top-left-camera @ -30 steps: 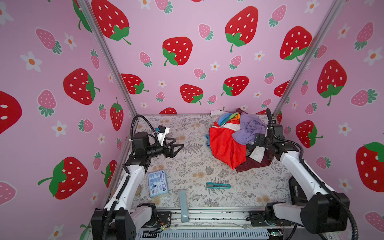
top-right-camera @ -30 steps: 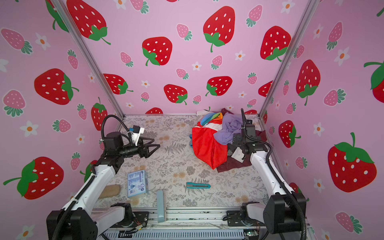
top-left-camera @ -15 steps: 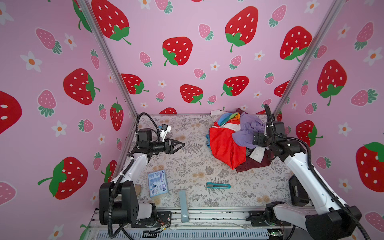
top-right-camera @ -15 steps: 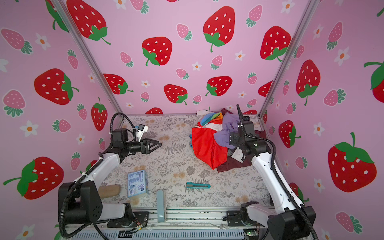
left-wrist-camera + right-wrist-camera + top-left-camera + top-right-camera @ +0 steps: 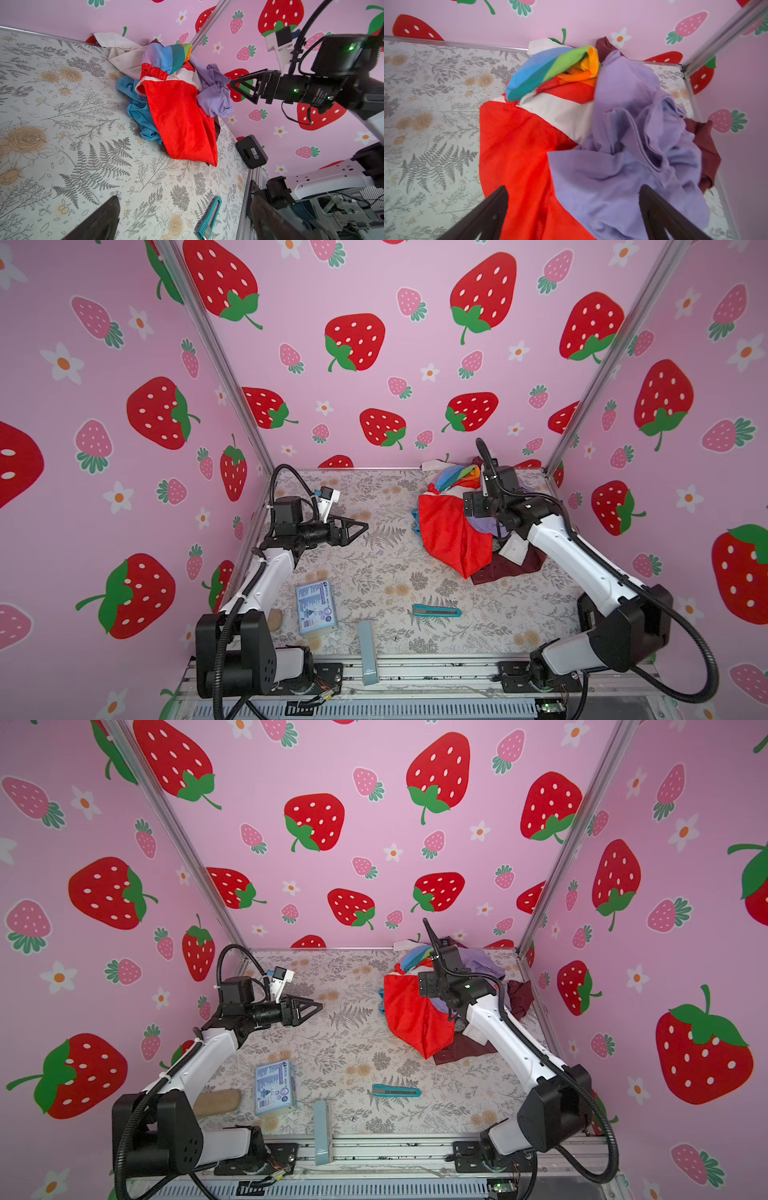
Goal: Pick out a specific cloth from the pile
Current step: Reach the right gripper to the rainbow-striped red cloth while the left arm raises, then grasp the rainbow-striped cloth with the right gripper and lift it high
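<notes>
Currently the cloth (image 5: 446, 531) lies on the left flank of the pile (image 5: 517, 566), in the far right corner of the floral table (image 5: 374, 572). Its red panel drapes toward the near side, with the rainbow-striped section at the far top. A lavender garment (image 5: 633, 128) overlaps its right edge, and a teal-blue garment (image 5: 141, 116) shows beneath its left edge.

Right gripper (image 5: 573, 188): hovers over the red panel and lavender garment, jaws spread wide, nothing held.

Left gripper (image 5: 353, 530): above the table's left side, well apart from the pile, jaws likewise spread, empty.

A teal utility knife (image 5: 436, 610) lies near the front.
</notes>
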Robot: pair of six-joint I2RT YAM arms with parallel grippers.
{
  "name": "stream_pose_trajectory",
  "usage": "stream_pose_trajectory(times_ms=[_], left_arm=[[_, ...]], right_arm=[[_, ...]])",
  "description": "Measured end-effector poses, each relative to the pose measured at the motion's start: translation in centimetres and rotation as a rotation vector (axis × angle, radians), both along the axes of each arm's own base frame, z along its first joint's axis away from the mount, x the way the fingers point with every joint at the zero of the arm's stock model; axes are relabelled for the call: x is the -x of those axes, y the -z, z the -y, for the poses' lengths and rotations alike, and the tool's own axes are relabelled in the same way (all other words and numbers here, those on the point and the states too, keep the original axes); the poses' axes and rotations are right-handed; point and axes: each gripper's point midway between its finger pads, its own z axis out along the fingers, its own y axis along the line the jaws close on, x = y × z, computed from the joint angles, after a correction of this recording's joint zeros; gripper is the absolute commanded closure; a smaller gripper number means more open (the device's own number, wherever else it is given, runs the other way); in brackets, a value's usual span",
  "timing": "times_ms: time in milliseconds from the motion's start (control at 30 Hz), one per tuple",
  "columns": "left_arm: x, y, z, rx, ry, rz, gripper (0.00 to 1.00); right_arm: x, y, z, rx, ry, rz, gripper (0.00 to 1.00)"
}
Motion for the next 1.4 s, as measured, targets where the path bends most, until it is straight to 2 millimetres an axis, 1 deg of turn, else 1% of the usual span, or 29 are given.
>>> stream_pose_trajectory(times_ms=[67,100,200,267,433,533,700,767,867,900,967,1033,1100,1167,1233,1267,1300,1400], left_arm=[[-0.1,0.0,-0.1,-0.003,-0.007,-0.002,0.01],[-0.1,0.1,-0.1,-0.003,-0.009,-0.003,0.01],[-0.2,0.2,-0.2,-0.008,-0.017,-0.004,0.01],[-0.2,0.5,-0.2,-0.010,-0.023,-0.012,0.01],[-0.2,0.7,-0.2,-0.009,-0.025,-0.018,0.01],[-0.2,0.7,-0.2,-0.010,-0.025,-0.019,0.01],[-0.2,0.8,-0.3,-0.015,-0.029,-0.021,0.01],[-0.1,0.9,-0.3,-0.016,-0.029,-0.023,0.01],[-0.1,1.0,-0.3,-0.019,-0.028,-0.023,0.01],[-0.1,1.0,-0.4,-0.020,-0.028,-0.023,0.01],[-0.1,1.0,-0.4,-0.021,-0.028,-0.022,0.01],[-0.1,1.0,-0.4,-0.022,-0.028,-0.023,0.01],[-0.1,1.0,-0.4,-0.023,-0.028,-0.022,0.01],[-0.1,1.0,-0.4,-0.022,-0.028,-0.022,0.01],[-0.1,1.0,-0.4,-0.023,-0.028,-0.022,0.01],[-0.1,1.0,-0.4,-0.023,-0.028,-0.022,0.01],[-0.1,1.1,-0.4,-0.023,-0.028,-0.022,0.01],[-0.1,1.1,-0.4,-0.025,-0.031,-0.022,0.01]], right_arm=[[-1.6,0.0,-1.7,-0.001,-0.027,0.008,0.08],[-2.2,0.1,-2.1,0.001,-0.033,0.010,0.09],[-4.1,1.3,-3.4,0.020,-0.053,-0.002,0.16],[-5.2,2.3,-4.2,0.036,-0.065,-0.018,0.16],[-7.0,4.3,-5.4,0.057,-0.078,-0.044,0.16],[-8.0,4.8,-6.2,0.056,-0.088,-0.047,0.09],[-10.1,5.0,-7.4,0.064,-0.096,-0.031,0.10],[-11.0,5.4,-7.7,0.082,-0.091,-0.030,0.13],[-11.6,6.6,-7.5,0.126,-0.083,-0.043,0.21],[-11.6,7.1,-7.4,0.137,-0.081,-0.051,0.26],[-11.6,8.3,-7.2,0.172,-0.087,-0.076,0.40],[-11.5,9.0,-7.1,0.187,-0.087,-0.090,0.51],[-11.6,9.3,-6.9,0.186,-0.080,-0.096,0.59],[-11.7,9.3,-6.8,0.186,-0.080,-0.096,0.69],[-11.7,9.2,-6.7,0.185,-0.082,-0.095,0.89],[-11.7,9.3,-6.7,0.179,-0.077,-0.096,0.96],[-11.8,9.3,-6.7,0.179,-0.080,-0.097,1.00],[-11.9,9.3,-6.5,0.177,-0.078,-0.097,1.00]])
